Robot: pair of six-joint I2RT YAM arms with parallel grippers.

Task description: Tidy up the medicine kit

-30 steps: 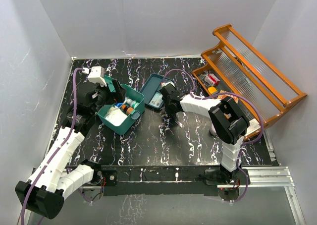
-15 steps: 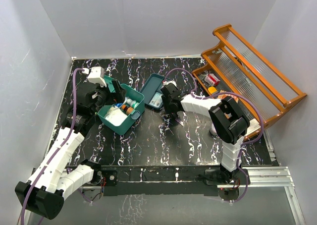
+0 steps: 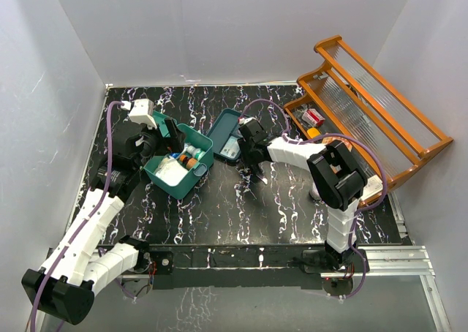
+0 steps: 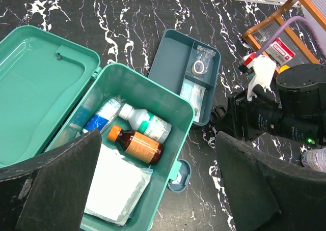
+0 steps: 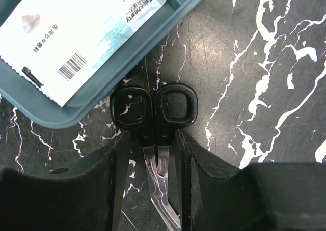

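My L gripper (image 4: 159, 139) released wide, medicine kit (image 4: 145, 91) directly below it, lid (image 4: 41, 88) open. R gripper (image 5: 153, 165) straddles scissors (image 5: 153, 106), can't tell if clamped.

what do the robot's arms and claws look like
Both arms are built of white boxy links joined by bulky black joints: left arm, right arm. A purple cable loops along each. A small white camera block sits at the left wrist. Each claw has two thick, matt black fingers: left claw, right claw.
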